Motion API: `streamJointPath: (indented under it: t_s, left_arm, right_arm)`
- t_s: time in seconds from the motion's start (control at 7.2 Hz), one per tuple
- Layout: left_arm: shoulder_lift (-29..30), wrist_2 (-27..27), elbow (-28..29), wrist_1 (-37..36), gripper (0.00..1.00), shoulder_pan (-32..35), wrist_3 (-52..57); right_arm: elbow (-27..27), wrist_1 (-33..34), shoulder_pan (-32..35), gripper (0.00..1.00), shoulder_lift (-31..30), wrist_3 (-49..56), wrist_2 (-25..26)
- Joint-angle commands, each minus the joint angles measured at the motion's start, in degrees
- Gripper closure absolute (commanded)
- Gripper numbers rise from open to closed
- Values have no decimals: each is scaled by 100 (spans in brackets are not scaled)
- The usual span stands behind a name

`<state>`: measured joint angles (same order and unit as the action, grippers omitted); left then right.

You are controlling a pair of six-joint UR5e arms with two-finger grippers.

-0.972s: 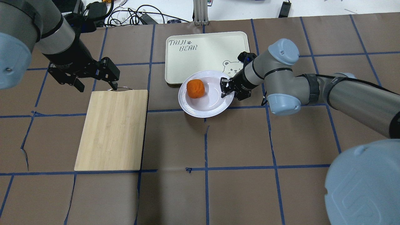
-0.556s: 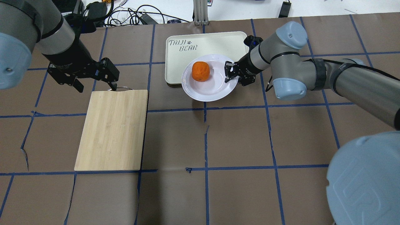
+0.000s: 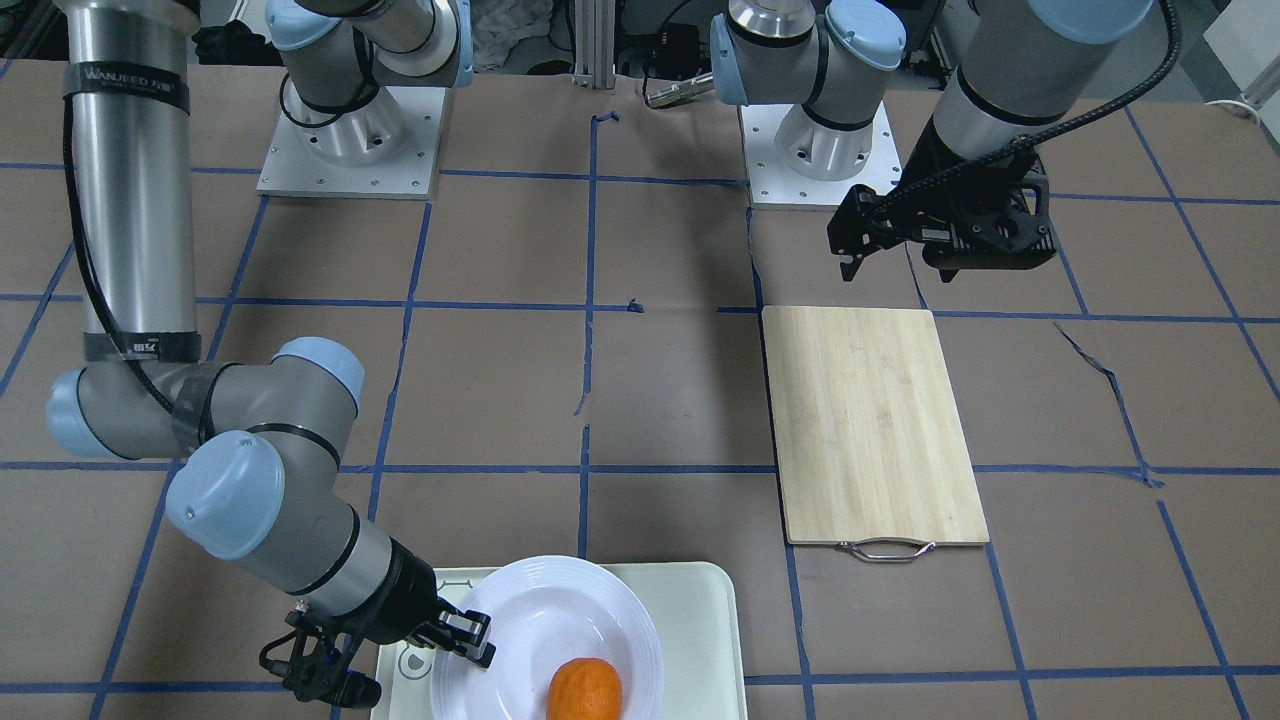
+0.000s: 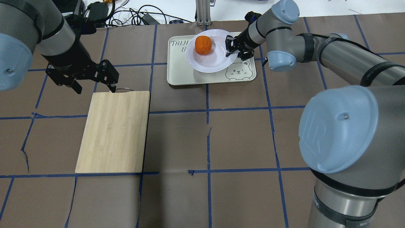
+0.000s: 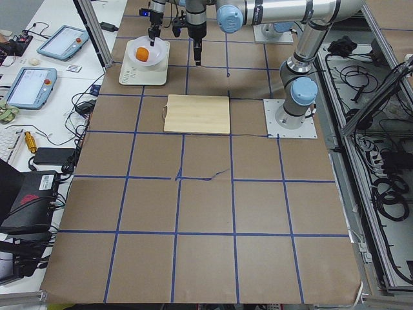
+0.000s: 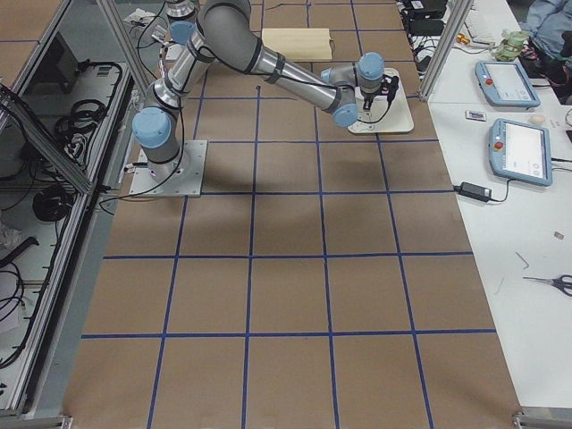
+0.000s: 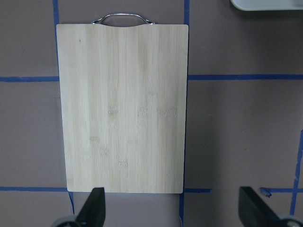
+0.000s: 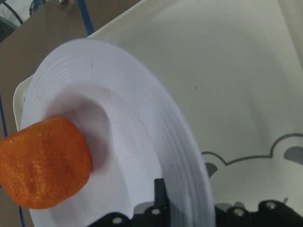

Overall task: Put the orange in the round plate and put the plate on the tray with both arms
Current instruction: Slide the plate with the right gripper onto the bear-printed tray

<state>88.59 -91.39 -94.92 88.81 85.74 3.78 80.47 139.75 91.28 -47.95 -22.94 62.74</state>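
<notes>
Right gripper (image 4: pixel 232 47) clenched on the plate (image 4: pixel 218 61) rim, one finger on top of the rim and one under it, on the plate's right-hand side; orange (image 4: pixel 202 45) sits in the plate's well, on the side away from the fingers, touching the inner slope; plate is over the far half of the tray (image 4: pixel 196 77), covering most of the lettering, with its far edge overhanging the tray's far edge; bear face is uncovered, just beside the plate on the robot's side; right wrist view shows the plate tilted relative to the tray; can't tell if any part touches the tray.

Left gripper (image 4: pixel 95 86) released, jaws wide, nothing between them; it hangs above the middle of the board (image 4: pixel 114 131), well apart from the tray; board lies flat, bare.
</notes>
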Motion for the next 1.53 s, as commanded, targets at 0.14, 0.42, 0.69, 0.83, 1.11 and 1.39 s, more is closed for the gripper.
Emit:
streamJointPath:
  t_s: [0.14, 0.42, 0.69, 0.83, 1.11, 1.39]
  left_arm:
    - [0, 16, 0, -4, 0, -5, 26]
    - [0, 25, 0, -4, 0, -5, 44]
    - [18, 69, 17, -48, 0, -5, 454]
    - [44, 69, 26, -48, 0, 4, 596]
    - [123, 78, 61, -57, 0, 13, 598]
    - [106, 69, 70, -57, 0, 13, 598]
  right_arm:
    - [-102, 8, 4, 54, 154, -52, 28]
    - [-180, 0, -31, 0, 67, 35, 220]
    - [-285, -297, -101, 0, -178, 786, 825]
    - [-434, -534, -197, 0, -389, 1487, 1176]
    - [-916, -2268, -155, 0, -1081, 1609, 1801]
    - [-885, -3896, 230, 0, -2082, 1767, 2696]
